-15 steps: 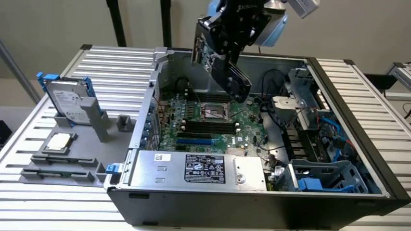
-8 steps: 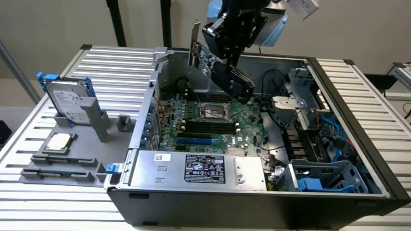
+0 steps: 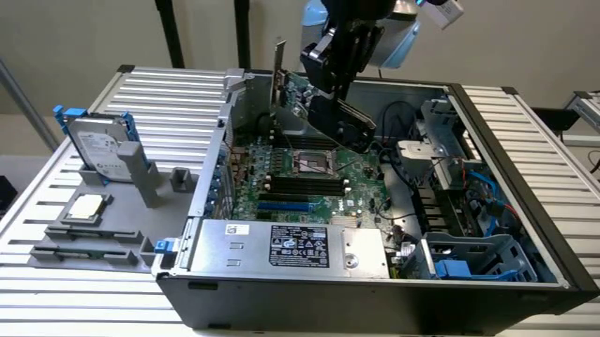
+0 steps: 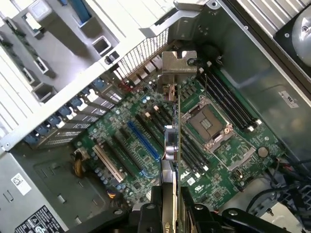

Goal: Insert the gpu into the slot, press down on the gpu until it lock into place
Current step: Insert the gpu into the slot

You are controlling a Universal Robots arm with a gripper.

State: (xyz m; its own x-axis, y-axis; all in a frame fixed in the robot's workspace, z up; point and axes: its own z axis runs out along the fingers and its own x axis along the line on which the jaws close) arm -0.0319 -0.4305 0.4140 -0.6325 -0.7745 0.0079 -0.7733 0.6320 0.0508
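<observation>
Exterior view looked down from high on the open computer case [image 3: 375,302], set back, wrist view stared down from close above, both caught the green motherboard [image 3: 361,186] and blue slot [image 4: 143,141].

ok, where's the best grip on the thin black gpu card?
Upper long edge, from above: the thin black gpu card hangs on edge over the green motherboard, metal bracket at one end. The claw pinches its flat faces there.
</observation>
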